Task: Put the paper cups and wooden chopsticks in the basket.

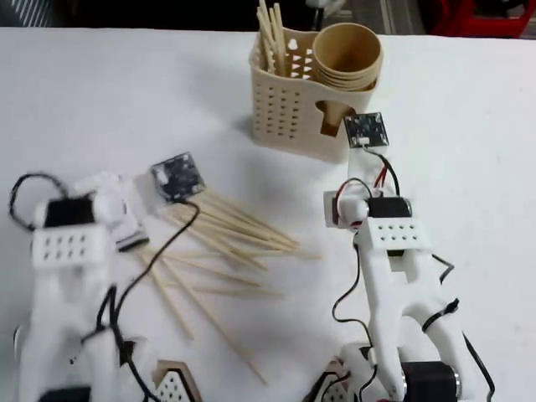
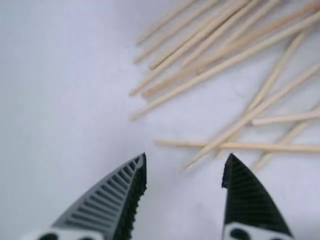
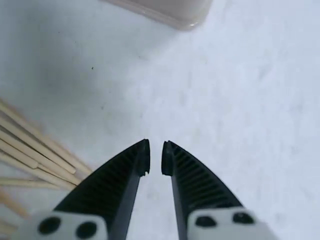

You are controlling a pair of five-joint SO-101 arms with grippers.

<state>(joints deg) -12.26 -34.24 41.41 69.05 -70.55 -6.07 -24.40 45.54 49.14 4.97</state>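
Note:
A cream perforated basket (image 1: pixel 289 113) stands at the back of the white table. It holds stacked paper cups (image 1: pixel 347 52) and several upright wooden chopsticks (image 1: pixel 272 38). More loose chopsticks (image 1: pixel 226 243) lie scattered in the middle of the table. My left gripper (image 2: pixel 186 165) hovers open just above the near ends of these chopsticks (image 2: pixel 225 55), and one stick's tip lies between its fingers. My right gripper (image 3: pixel 155 150) hangs shut and empty over bare table. The basket's base (image 3: pixel 170 10) is ahead of it and chopstick ends (image 3: pixel 30 155) are off to one side.
The left arm (image 1: pixel 71 239) stands at the front left. The right arm (image 1: pixel 389 230) stands front right, just in front of the basket. Cables trail from both arms. Bare table lies to the far left and far right.

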